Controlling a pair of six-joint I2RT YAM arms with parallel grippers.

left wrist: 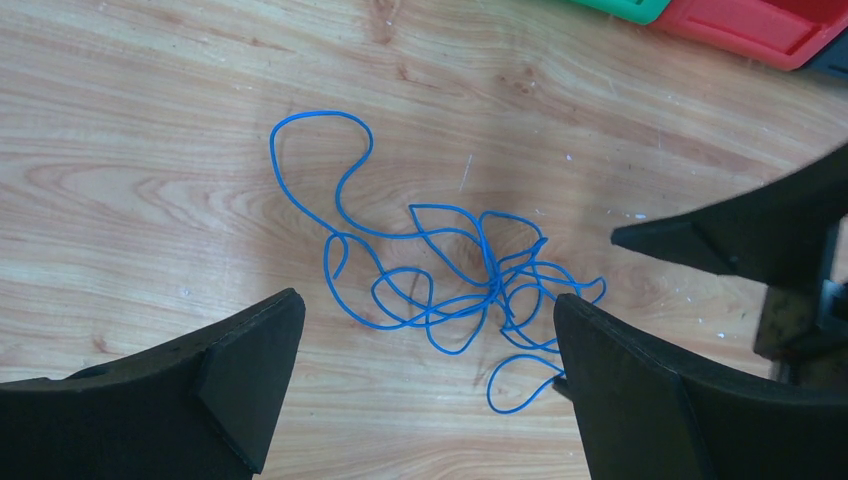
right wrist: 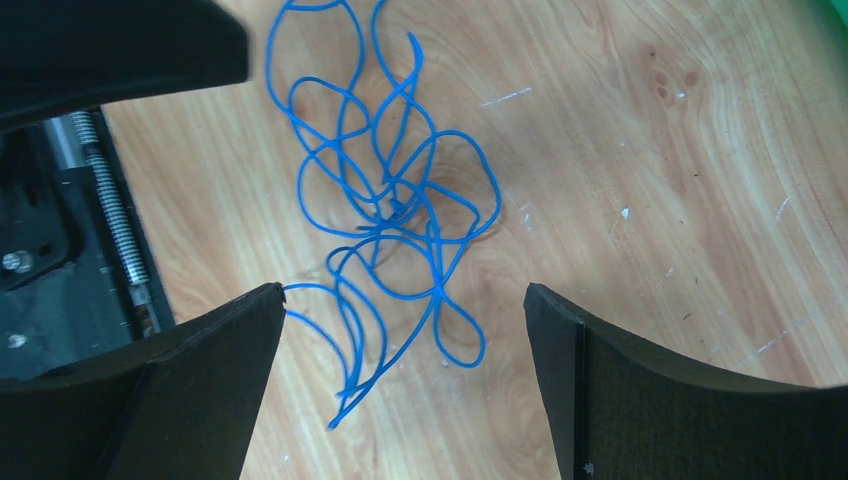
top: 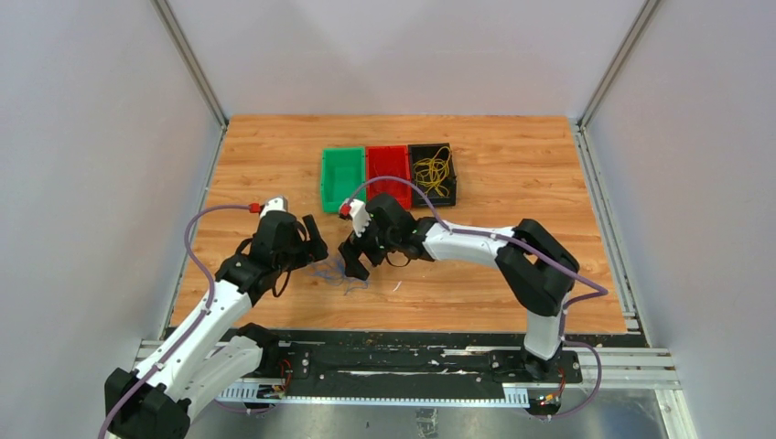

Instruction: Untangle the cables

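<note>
A tangle of blue cables lies on the wooden surface, near and a bit left. Far back, side by side, sit a green bin, a red bin and a black bin.

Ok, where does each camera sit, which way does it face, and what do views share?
Top external: above and behind the bases, looking down on the table, left gripper and right gripper.
Left wrist: on the left arm, looking down between its open fingers at the blue cable.
Right wrist: on the right arm, looking down between its open fingers at the same cable.
Shared: the blue cable, in both wrist views.
</note>
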